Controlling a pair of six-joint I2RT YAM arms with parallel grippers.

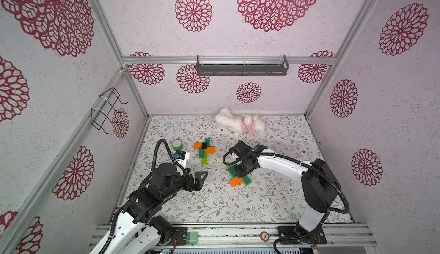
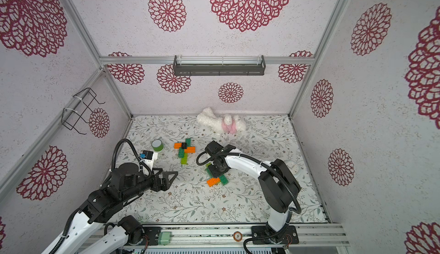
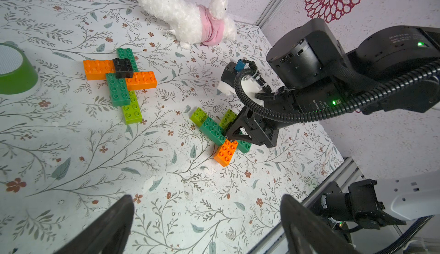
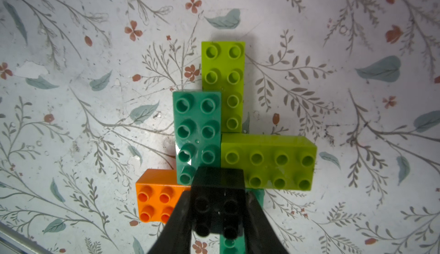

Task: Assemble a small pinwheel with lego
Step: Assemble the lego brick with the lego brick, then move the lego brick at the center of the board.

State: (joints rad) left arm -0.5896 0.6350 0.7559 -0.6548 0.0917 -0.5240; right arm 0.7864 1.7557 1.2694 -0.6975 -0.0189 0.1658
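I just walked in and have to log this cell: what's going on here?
The right gripper is closed on a black square brick at the centre of a part-built lego pinwheel of dark green, lime and orange bricks; whether it is pressed home is unclear. The left gripper hangs open and empty nearby. A second pinwheel, black centre already on, lies farther back beside a green tape roll.

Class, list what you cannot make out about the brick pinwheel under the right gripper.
Whether the black square plastic brick is pressed onto the studs: right wrist view, hidden by the brick itself.
Centre of that orange-and-green brick pinwheel: both top views, the right gripper covers it.
One dark green studded brick: right wrist view, the frame edge cuts it.
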